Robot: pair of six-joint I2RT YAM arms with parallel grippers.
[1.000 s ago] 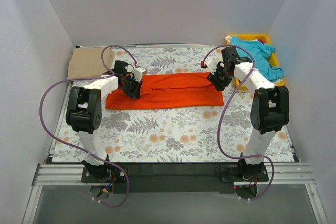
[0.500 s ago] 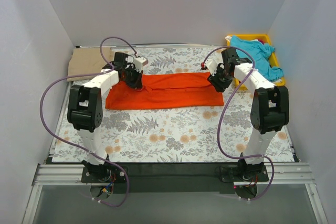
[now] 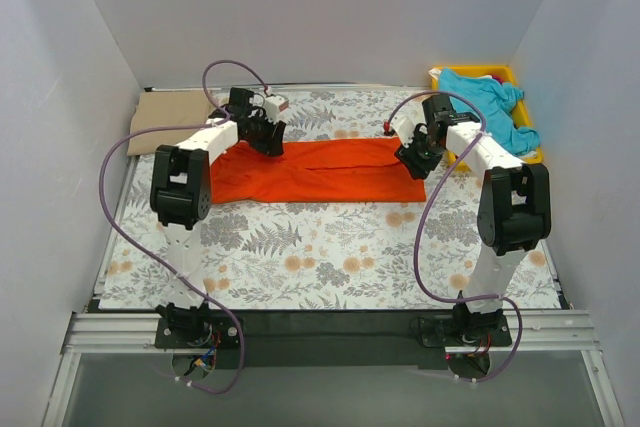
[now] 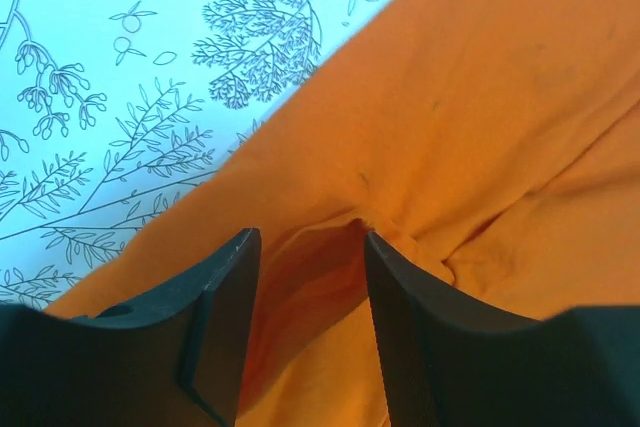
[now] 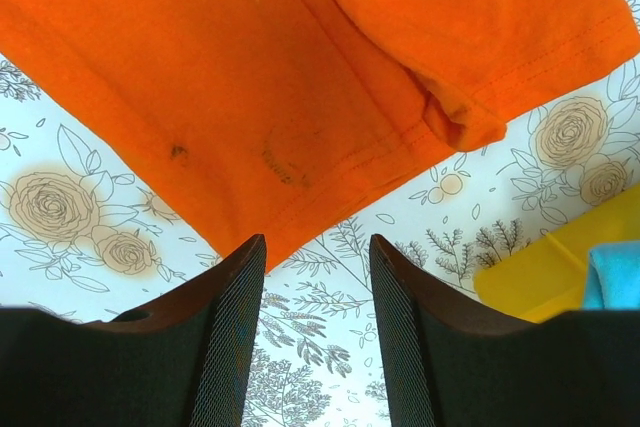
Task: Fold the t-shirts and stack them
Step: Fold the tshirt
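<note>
The orange-red t-shirt (image 3: pixel 320 172) lies as a long folded strip across the back middle of the table. My left gripper (image 3: pixel 270 139) is low over its far left edge. In the left wrist view its jaws (image 4: pixel 308 237) are open, with a raised fold of the orange cloth (image 4: pixel 470 127) between them. My right gripper (image 3: pixel 408 159) is at the shirt's right end. It is open and empty (image 5: pixel 315 242), just off the shirt's hem (image 5: pixel 300 97). The turquoise t-shirt (image 3: pixel 490 102) is heaped in the yellow tray. A tan piece of cardboard lies flat at the back left.
The yellow tray (image 3: pixel 445 75) stands at the back right corner, and its edge shows in the right wrist view (image 5: pixel 560 257). The fern and flower cloth (image 3: pixel 330 247) covers the table. White walls close in the left, back and right sides.
My left gripper has moved back and to the right, from the shirt's left part to its far edge. The shirt's left end has shifted slightly. The right gripper has hardly moved.
</note>
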